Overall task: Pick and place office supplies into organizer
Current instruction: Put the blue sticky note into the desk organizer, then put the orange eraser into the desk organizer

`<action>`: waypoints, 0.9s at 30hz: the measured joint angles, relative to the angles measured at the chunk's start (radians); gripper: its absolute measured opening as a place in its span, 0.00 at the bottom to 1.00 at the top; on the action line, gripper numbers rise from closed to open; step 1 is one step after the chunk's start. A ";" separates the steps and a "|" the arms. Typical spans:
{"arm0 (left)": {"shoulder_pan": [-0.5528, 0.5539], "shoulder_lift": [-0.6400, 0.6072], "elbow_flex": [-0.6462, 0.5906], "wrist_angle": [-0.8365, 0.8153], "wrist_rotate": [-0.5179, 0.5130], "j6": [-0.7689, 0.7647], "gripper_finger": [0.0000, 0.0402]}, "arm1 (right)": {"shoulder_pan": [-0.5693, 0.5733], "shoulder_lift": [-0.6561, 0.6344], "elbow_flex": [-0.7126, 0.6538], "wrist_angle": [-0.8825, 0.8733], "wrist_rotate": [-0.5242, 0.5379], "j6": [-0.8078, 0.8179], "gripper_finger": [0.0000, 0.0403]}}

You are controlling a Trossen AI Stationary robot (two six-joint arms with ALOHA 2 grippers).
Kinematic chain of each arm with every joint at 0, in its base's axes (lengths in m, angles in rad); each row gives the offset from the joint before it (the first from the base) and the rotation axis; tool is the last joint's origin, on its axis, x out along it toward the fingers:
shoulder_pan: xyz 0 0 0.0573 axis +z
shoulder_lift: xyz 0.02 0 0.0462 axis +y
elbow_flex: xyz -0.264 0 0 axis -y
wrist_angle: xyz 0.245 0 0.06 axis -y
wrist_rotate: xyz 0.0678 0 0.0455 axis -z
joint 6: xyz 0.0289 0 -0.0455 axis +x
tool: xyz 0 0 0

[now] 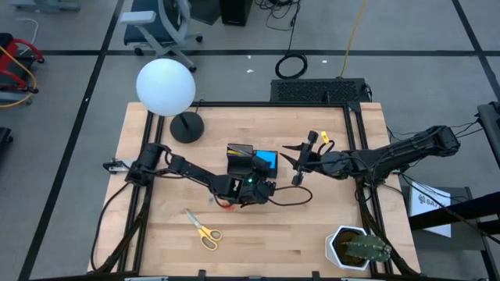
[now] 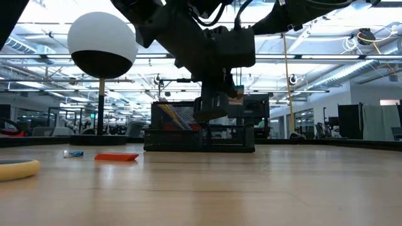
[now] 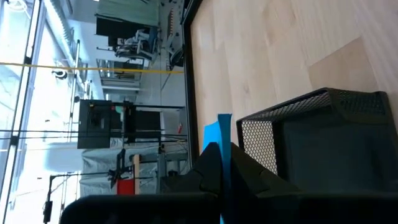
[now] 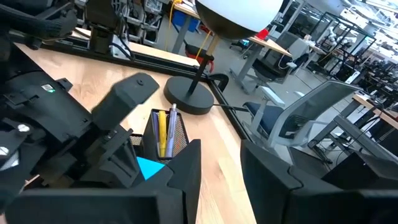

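Beyond the wooden desk [image 1: 312, 226] lay an open workshop floor with office chairs. At the desk's middle stood the black mesh organizer [image 1: 242, 156], pens [image 4: 164, 132] upright in its taller section. A blue square pad [image 1: 267, 161] sat at the organizer's right side, over the lower section; the left wrist view showed it pinched edge-on between the fully closed fingers of the left tool [image 1: 258, 186], beside the mesh wall. Whether the pad rested on the tray could not be told. The left tool was the nearer one, directly over the organizer, with the pad's flat face running along the compartment wall; release there appeared to be the step in hand. The right tool [image 1: 301, 160] hovered just right of the organizer, its fingers parted and empty. Yellow-handled scissors [image 1: 205, 230] lay well apart toward the front, a small red piece [image 2: 116, 157] and a tiny blue piece [image 2: 73, 153] near the left arm. A globe lamp [image 1: 166, 87] and a potted cactus [image 1: 359, 248] stood at the margins.
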 joint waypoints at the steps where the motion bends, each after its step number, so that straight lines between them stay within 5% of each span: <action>1: 0.002 0.000 0.000 0.000 0.007 -0.002 0.02 | 0.000 0.000 0.000 0.000 0.000 0.000 0.26; 14: 0.023 0.000 0.000 0.000 0.018 -0.107 0.21 | 0.000 0.000 0.000 0.000 0.000 0.003 0.26; 27: 0.008 0.000 0.000 0.000 -0.026 -0.105 0.28 | 0.000 0.000 0.000 -0.006 -0.001 0.003 0.26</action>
